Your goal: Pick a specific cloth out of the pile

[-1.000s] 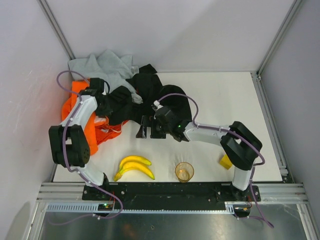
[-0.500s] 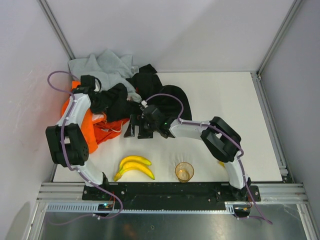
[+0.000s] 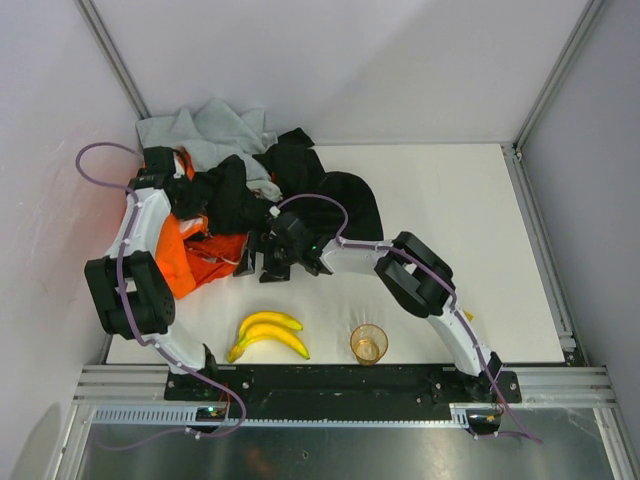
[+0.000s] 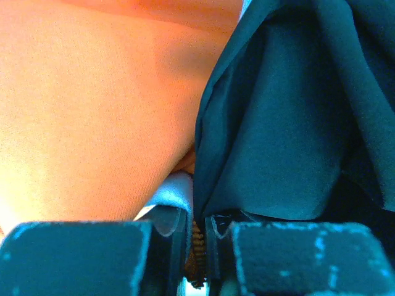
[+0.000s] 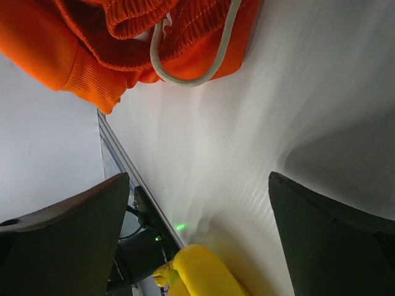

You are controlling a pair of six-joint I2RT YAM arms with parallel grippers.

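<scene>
Finding the cloth [image 3: 218, 252] lying crumpled at the near fringe of the pile [image 3: 215, 135], toward the left edge of the table [image 3: 450, 200] and a little short of its far left corner. Showing red-orange, with a ribbed hem and a looping white drawstring [image 5: 185, 77] trailing onto bare table. Leaning against a brighter orange garment [image 3: 172, 262] on the side nearer the left edge, and bordering a black garment [image 3: 235, 200] on the far side. Holding the right pincer [image 5: 199, 185] spread wide, gripping nothing, low over the table just beside the cloth's near-right border. Staying apart from the fabric rather than touching it, with the drawstring loop lying just ahead of the open gap in the right wrist view. Burying the left pincer [image 4: 197, 243] in the pile on the far side of the cloth, pressed together on a fold of the black garment. Also crowding a strip of pale fabric into the slit, with orange fabric filling the left wrist view beside it. Leaving a banana bunch [image 3: 268, 333] lying by the near edge, well apart from the cloth, and an amber cup [image 3: 368, 343] standing just to its right.
</scene>
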